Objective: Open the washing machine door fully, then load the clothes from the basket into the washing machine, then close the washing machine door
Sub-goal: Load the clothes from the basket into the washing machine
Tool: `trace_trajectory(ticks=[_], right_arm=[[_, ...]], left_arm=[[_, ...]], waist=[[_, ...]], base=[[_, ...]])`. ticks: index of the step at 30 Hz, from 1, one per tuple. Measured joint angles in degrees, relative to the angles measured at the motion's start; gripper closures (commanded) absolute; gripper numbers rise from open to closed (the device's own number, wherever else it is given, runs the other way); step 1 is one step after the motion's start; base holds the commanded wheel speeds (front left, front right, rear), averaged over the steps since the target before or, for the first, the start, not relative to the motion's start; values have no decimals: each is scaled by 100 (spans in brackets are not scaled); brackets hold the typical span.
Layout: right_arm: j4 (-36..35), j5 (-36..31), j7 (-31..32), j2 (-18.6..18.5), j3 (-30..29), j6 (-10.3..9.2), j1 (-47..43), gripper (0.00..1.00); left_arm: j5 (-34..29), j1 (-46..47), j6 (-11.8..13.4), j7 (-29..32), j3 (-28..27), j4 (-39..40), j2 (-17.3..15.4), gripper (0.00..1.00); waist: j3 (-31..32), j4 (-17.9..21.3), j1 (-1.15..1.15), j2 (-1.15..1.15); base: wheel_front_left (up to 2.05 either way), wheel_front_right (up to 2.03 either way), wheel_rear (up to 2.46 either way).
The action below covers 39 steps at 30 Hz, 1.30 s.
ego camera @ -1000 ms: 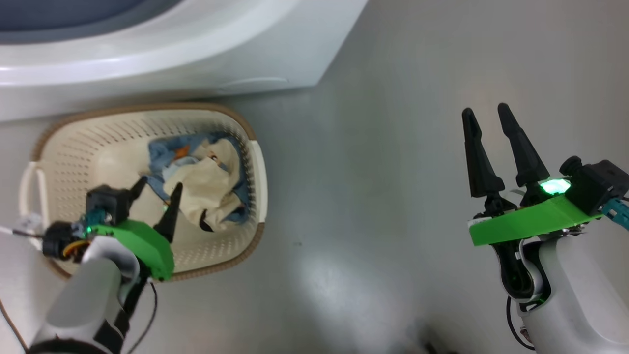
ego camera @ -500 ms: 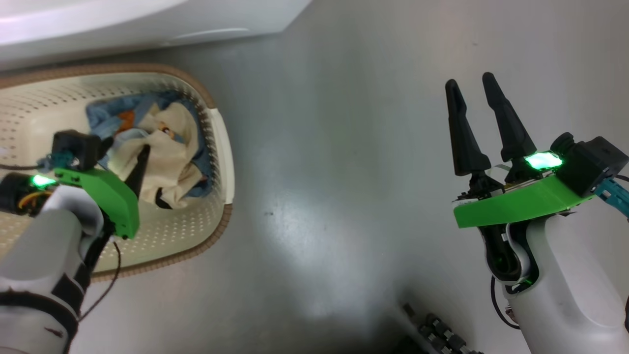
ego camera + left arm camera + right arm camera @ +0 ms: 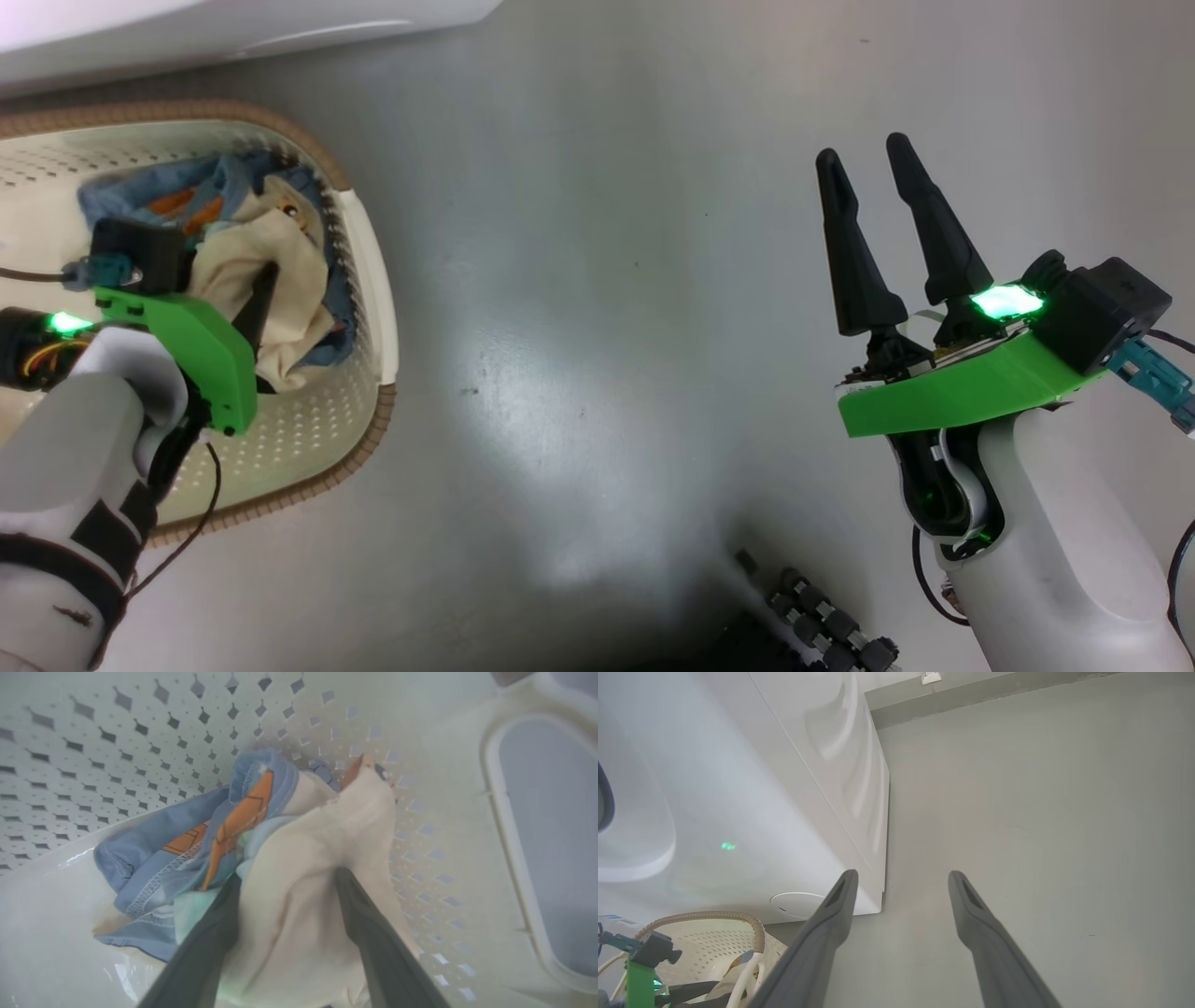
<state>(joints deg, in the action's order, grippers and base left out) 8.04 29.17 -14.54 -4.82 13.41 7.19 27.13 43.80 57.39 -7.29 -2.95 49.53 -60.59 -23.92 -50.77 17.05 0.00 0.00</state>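
Perforated cream plastic basket (image 3: 308, 439) holds soft, crumpled clothes (image 3: 299, 868).

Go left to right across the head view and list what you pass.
basket with the clothes in it → bare floor → right hand, open over the floor

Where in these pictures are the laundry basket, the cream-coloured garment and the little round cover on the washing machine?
basket (image 3: 372, 280), head view, on its cream side handle.
cream garment (image 3: 299, 868), left wrist view, on the middle of its bunched fold.
round cover (image 3: 796, 904), right wrist view, on its centre.
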Motion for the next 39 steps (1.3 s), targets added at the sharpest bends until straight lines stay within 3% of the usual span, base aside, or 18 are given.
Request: trace_trajectory(ticks=[1, 2, 3, 4, 5, 16, 29, 34, 39], right_arm=[[-3, 0, 0, 2, 0, -1, 1, 0], [-4, 0, 0, 5, 0, -1, 1, 0], [-7, 0, 0, 13, 0, -1, 2, 0], [-8, 0, 0, 22, -1, -1, 2, 0], [-9, 0, 0, 23, -2, 0, 2, 0], [8, 0, 0, 22, -82, 0, 55, 0], [307, 0, 0, -220, -267, 0, -399, 0], [420, 0, 0, -359, -301, 0, -733, 0], [512, 0, 0, -486, -305, 0, -1021, 0]], left_arm=[[66, 10, 0, 0, 63, 5, -27, 0], [129, 24, 0, 0, 125, 5, -52, 16], [188, 39, 0, 0, 190, 3, -71, 58], [274, 51, 0, 1, 247, 2, -80, 89], [350, 57, 0, 1, 310, 2, -82, 100], [1122, 91, 0, -378, 662, -155, -36, 100], [1797, -831, 0, -1125, 646, -194, 134, 100], [1600, -1112, 0, -1126, 155, 89, 155, 100], [949, -1633, 0, -1126, -617, 466, 154, 100]], waist=[[-9, 14, 0, 0], [-16, 28, 0, 0], [-20, 40, 0, 0], [-19, 51, 0, 0], [-14, 60, 0, 0], [293, 12, 0, 0], [1399, -225, 0, 0], [1917, -368, -1, 0], [2436, -529, -1, 0]], base=[[0, 0, 0], [0, 0, 0], [0, 0, 0], [0, 0, 0], [0, 0, 0], [0, 0, 0], [0, 0, 0], [0, 0, 0], [0, 0, 0]])
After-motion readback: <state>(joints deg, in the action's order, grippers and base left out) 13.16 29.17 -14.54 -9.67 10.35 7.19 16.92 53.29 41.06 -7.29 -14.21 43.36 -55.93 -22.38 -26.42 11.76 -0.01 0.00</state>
